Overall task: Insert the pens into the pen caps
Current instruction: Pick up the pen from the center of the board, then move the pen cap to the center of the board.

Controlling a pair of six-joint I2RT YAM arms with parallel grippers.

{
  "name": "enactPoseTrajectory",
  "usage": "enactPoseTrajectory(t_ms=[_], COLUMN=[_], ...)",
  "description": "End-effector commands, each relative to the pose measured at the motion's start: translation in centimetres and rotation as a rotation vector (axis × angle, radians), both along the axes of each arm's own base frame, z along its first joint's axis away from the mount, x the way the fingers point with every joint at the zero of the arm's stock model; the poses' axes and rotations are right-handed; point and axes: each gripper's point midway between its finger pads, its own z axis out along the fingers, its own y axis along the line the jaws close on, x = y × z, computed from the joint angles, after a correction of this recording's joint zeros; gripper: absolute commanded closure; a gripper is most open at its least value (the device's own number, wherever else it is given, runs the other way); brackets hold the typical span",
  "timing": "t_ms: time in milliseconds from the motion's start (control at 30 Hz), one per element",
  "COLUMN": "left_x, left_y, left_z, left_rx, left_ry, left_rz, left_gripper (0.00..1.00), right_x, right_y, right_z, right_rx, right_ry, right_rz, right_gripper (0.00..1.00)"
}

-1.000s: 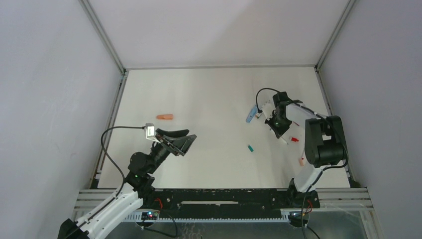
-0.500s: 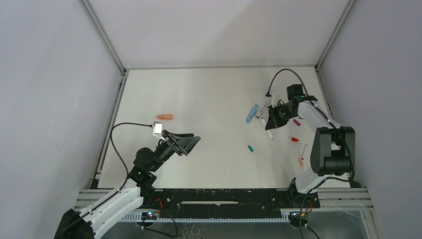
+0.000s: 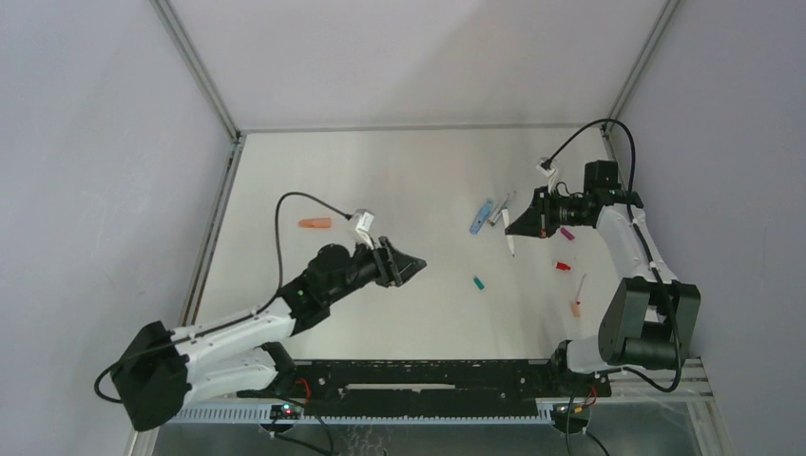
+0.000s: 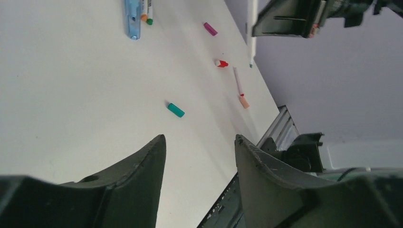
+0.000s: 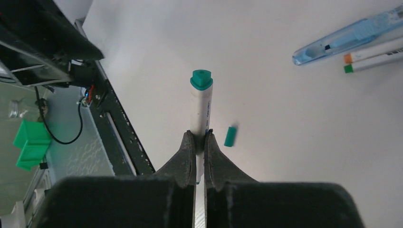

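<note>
My right gripper (image 3: 511,228) (image 5: 200,136) is shut on a white pen (image 5: 200,107) with a teal end. It holds the pen above the table at the right, and the pen's lower part shows in the top view (image 3: 510,244). A teal pen cap (image 3: 479,282) (image 4: 176,110) (image 5: 230,136) lies on the table between the two grippers. My left gripper (image 3: 418,267) (image 4: 199,138) is open and empty, left of the teal cap. A salmon-orange cap (image 3: 315,223) lies at the far left.
A long light blue cap (image 3: 480,217) (image 4: 132,19) and two pens (image 3: 501,207) (image 5: 373,57) lie behind the right gripper. A magenta cap (image 3: 567,233), a red piece (image 3: 562,267) and a pen with a salmon cap (image 3: 577,296) lie near the right edge.
My left arm has reached forward and right toward the table's middle, still open. My right gripper has risen from the table with the pen in it and turned to point left.
</note>
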Motion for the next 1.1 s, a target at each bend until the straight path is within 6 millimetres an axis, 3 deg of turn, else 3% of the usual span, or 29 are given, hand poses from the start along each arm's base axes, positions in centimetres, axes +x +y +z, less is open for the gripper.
enactPoseTrajectory(t_ms=[0,133,267,467,567,700,833,967,1067], left_x=[1.7,2.3,2.2,1.4,1.4,-0.9,-3.4,-1.8,-0.2], left_y=[-1.0,-2.3,-5.0,-10.4,-11.6,-12.8,-11.7,-9.8,-9.7], left_z=[-0.7,-2.8,-5.5,-6.2,-6.0,-5.6,-7.5,-9.4,-9.7], left_rx=[0.080,0.076,0.187,0.353,0.487,0.572,0.645,0.789,0.805], left_ry=[0.070,0.203,0.333,0.315,0.135,-0.218,-0.561,-0.797,-0.911], left_rz=[0.069,0.176,0.206,0.078,-0.103,-0.498,-0.894,-1.042,-1.084], left_gripper=[0.45,0.56,0.56,0.53,0.50,0.49,0.46,0.42,0.40], right_x=[-0.9,-0.5,-0.3,-0.2,-0.3,-0.3,-0.3,-0.1,0.1], right_y=[1.0,0.5,-0.2,-0.6,-0.7,-1.0,-1.1,-1.4,-1.7], right_z=[2.0,2.0,2.3,2.7,2.9,3.3,3.3,3.2,3.0], right_rx=[0.070,0.045,0.043,0.055,0.060,0.068,0.071,0.073,0.078], right_ry=[-0.026,-0.036,-0.047,-0.056,-0.062,-0.071,-0.073,-0.067,-0.062], right_rz=[0.028,-0.001,-0.034,-0.050,-0.054,-0.061,-0.066,-0.075,-0.084], right_gripper=[1.00,1.00,1.00,1.00,1.00,1.00,1.00,1.00,1.00])
